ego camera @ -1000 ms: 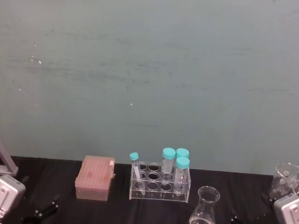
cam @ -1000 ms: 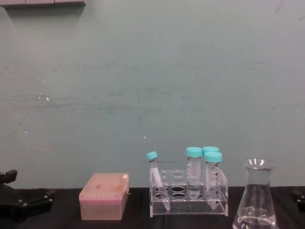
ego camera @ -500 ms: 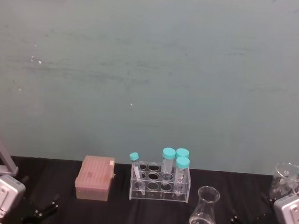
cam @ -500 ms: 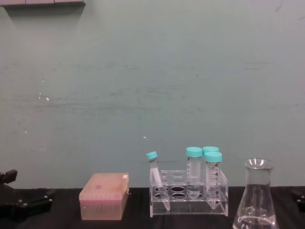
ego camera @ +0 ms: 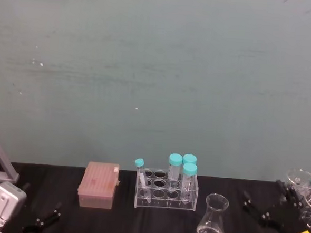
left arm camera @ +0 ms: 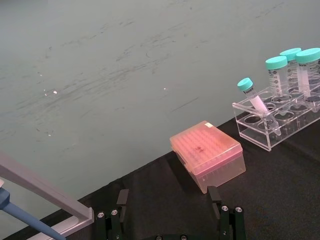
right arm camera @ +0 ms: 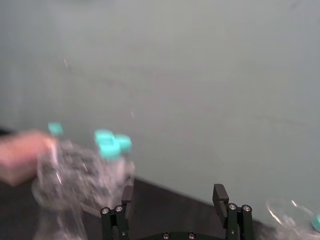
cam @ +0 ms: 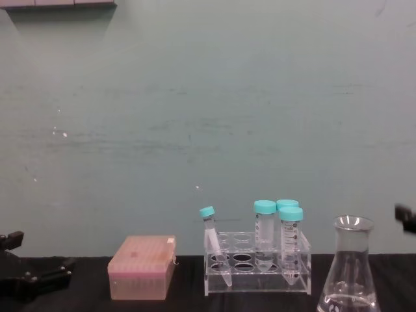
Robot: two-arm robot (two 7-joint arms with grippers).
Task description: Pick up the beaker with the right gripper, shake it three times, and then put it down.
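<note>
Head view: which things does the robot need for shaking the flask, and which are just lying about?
Needed: conical flask; right hand, open, to its right.
Lying about: pink tip box; tube rack; teal-capped tubes; left hand, open, parked low left.

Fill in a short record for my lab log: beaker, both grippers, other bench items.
beaker: beaker upright on the black table, a little clear liquid inside, not held
right gripper: right gripper open, to the right of the beaker, apart from it
left gripper: left gripper open, low at the table's left
other items: tube rack with four teal-capped tubes, one tilted; pink box to its left
</note>
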